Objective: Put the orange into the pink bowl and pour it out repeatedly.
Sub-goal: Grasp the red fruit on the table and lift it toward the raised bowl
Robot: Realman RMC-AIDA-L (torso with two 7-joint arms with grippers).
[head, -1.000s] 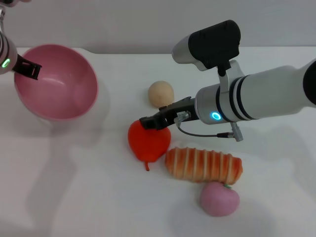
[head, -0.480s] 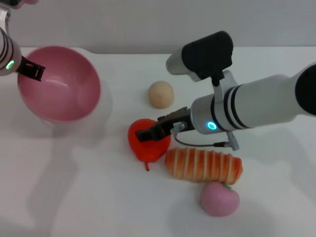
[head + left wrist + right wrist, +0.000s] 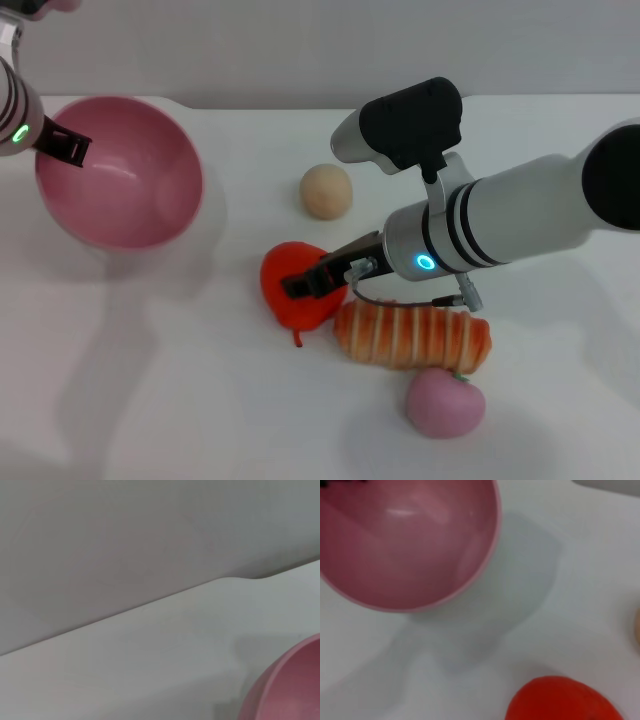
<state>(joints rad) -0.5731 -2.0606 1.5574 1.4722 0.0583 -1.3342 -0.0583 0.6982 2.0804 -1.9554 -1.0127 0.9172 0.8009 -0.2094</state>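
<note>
Red-orange and lumpy, the orange (image 3: 297,284) lies on the white table (image 3: 180,380) near its middle, its small stem pointing toward the robot. It touches, or nearly touches, the striped bread (image 3: 412,336) on its right; a beige ball (image 3: 326,190) sits beyond it and a pink toy peach (image 3: 444,402) lies nearer, past the bread.

In the head view the right gripper (image 3: 310,283) reaches in from the robot's right, low and slanting downward, and its dark fingers (image 3: 325,275) lie over the top of the orange. Whether they have closed on the fruit or only rest around it I cannot tell: one finger shows on top and the other is hidden. The right wrist view shows the orange close beneath that arm, with the bowl farther off.

The pink bowl (image 3: 118,170) is off to the robot's left, tilted so that its mouth faces the middle of the table. The left gripper (image 3: 62,143) has a dark finger at the bowl's left rim and appears to hold it by that rim.

The relation that matters is this: the orange is right at the right fingers, and the bowl lies well apart from it, leftward and a little farther back. Any carry would probably run that way, toward the tilted mouth.
</note>
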